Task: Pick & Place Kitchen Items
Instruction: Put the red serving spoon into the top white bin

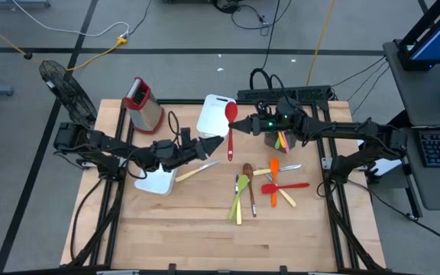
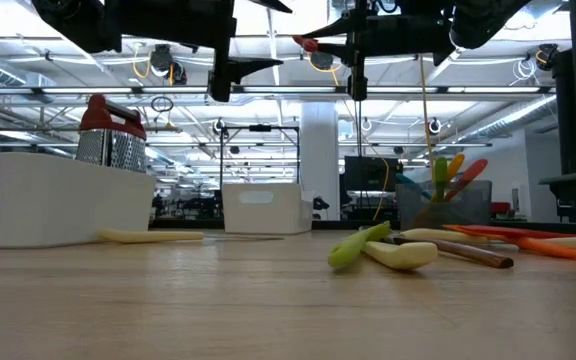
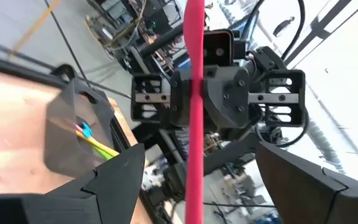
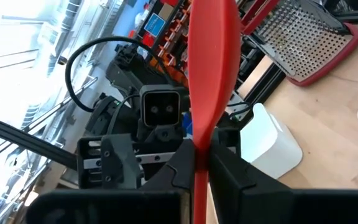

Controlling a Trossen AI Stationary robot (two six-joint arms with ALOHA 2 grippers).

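A red spoon (image 1: 231, 126) hangs in the air over the table's far middle, bowl toward the far edge. My right gripper (image 1: 240, 127) is shut on it, coming in from the right. My left gripper (image 1: 221, 143) faces it from the left and stands open. Its two fingers (image 3: 114, 180) stand just short of the spoon's handle (image 3: 194, 155) without touching it. Several more utensils (image 1: 258, 187) lie loose on the wooden table, and a dark holder (image 1: 281, 140) behind them has a few standing in it. My right gripper pinches the red spoon's handle (image 4: 199, 155) between its two fingers, just below the bowl (image 4: 213, 56). The fingers come level from the table's right side and lie across the handle. The spoon is lifted clear of the table, its free handle end toward the near edge.
A white tray (image 1: 215, 114) lies at the far middle and another (image 1: 156, 182) under the left arm. A metal grater with a red top (image 1: 142, 103) stands at the far left. A cream-handled utensil (image 1: 197, 169) lies beside the left tray. The near quarter of the table is bare wood.
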